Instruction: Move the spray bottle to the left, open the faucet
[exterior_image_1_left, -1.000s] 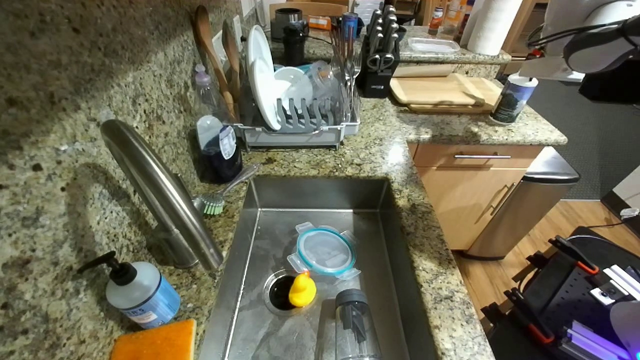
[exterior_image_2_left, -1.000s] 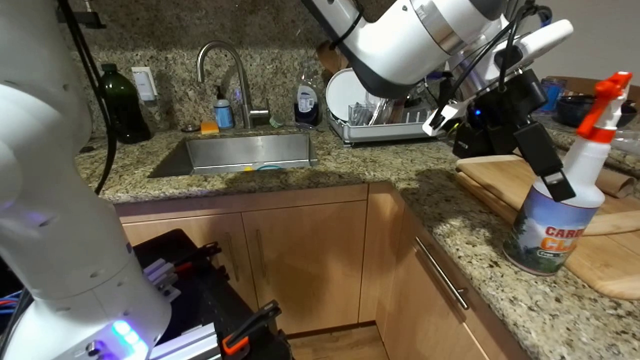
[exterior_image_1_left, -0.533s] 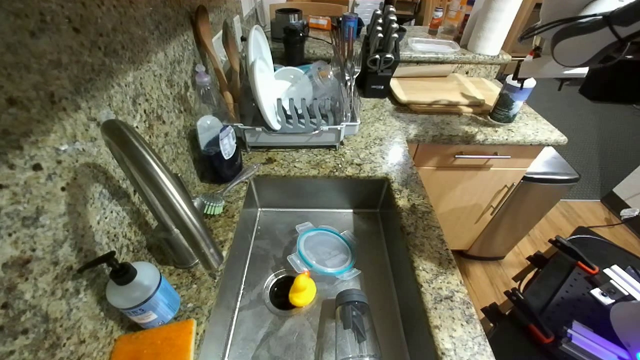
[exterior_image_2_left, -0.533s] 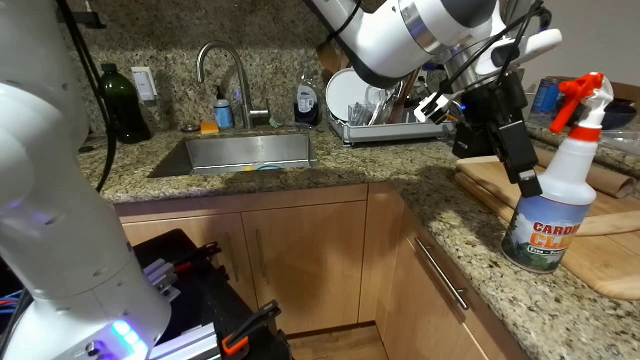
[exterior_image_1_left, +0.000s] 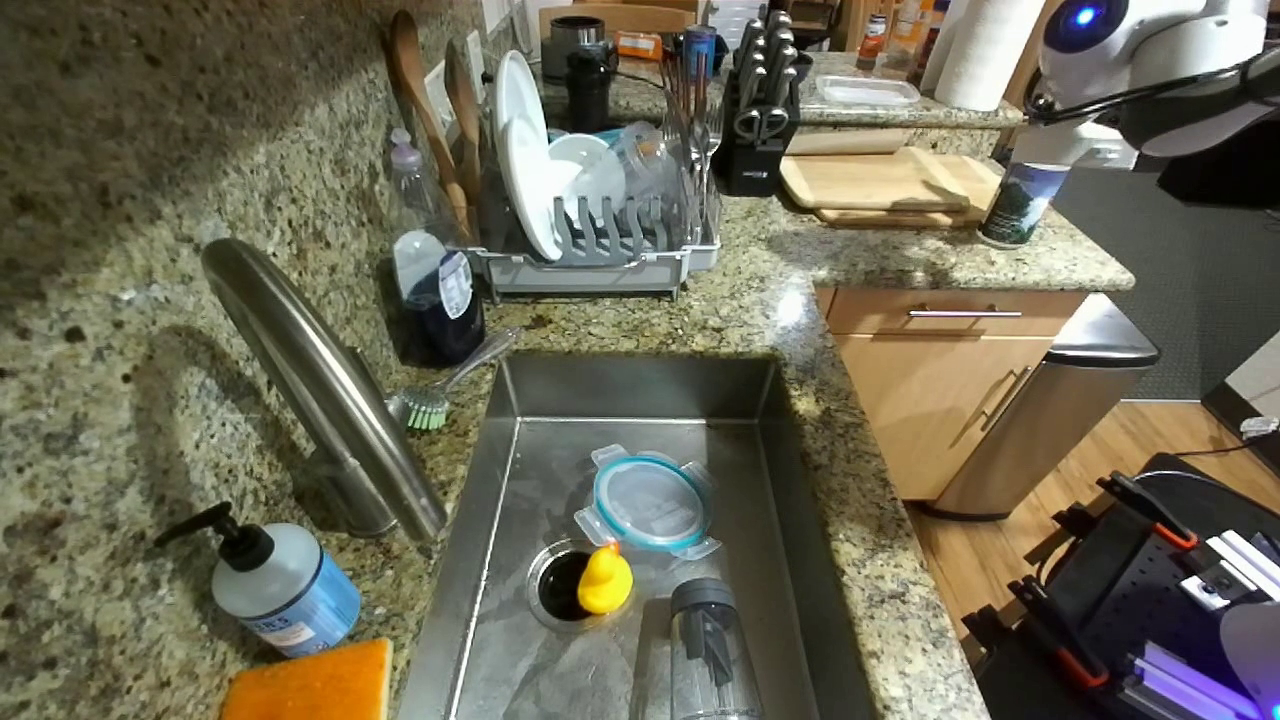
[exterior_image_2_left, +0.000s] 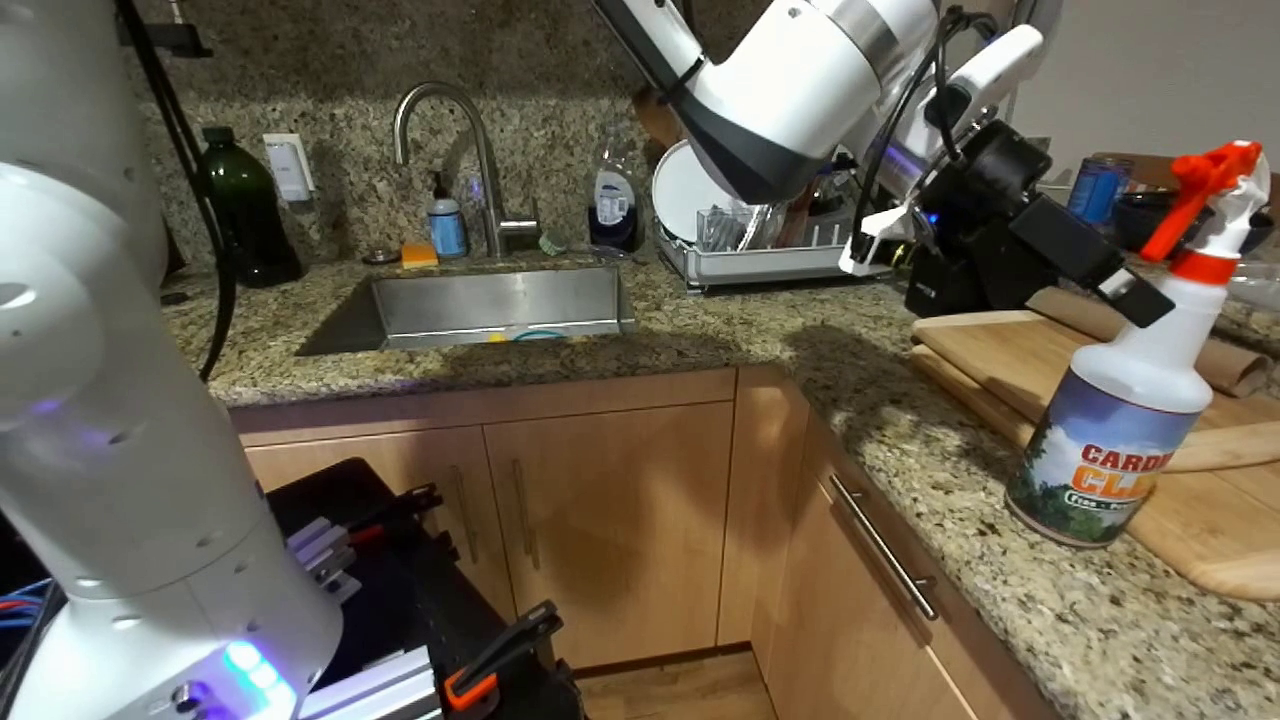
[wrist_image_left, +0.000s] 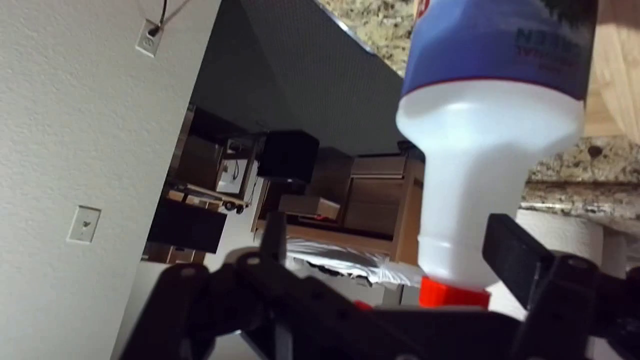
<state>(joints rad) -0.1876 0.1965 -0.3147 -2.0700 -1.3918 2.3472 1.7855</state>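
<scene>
The spray bottle (exterior_image_2_left: 1120, 430), white with a blue label and red trigger head, stands on the right-hand counter, leaning slightly. In an exterior view my arm covers the top of the spray bottle (exterior_image_1_left: 1025, 205). My gripper (wrist_image_left: 392, 244) is open, its fingers wide apart. In the wrist view the bottle's white neck (wrist_image_left: 460, 210) appears between them, close to the right finger (wrist_image_left: 515, 255); whether they touch I cannot tell. From outside, the gripper (exterior_image_2_left: 1140, 298) tilts down toward the neck. The steel faucet (exterior_image_1_left: 320, 390) arches by the sink, far from the gripper.
Wooden cutting boards (exterior_image_2_left: 1220, 500) lie behind the bottle, near the knife block (exterior_image_1_left: 765, 110). A dish rack (exterior_image_1_left: 600, 275) stands by the sink (exterior_image_1_left: 640, 385). In the sink are a yellow duck (exterior_image_1_left: 605, 580), a lid (exterior_image_1_left: 655, 505) and a clear bottle (exterior_image_1_left: 712, 650).
My gripper has risen and tilted from pointing steeply down to a shallower angle, up to the bottle's neck. The bottle's top has swayed a little while its base stays about in place.
</scene>
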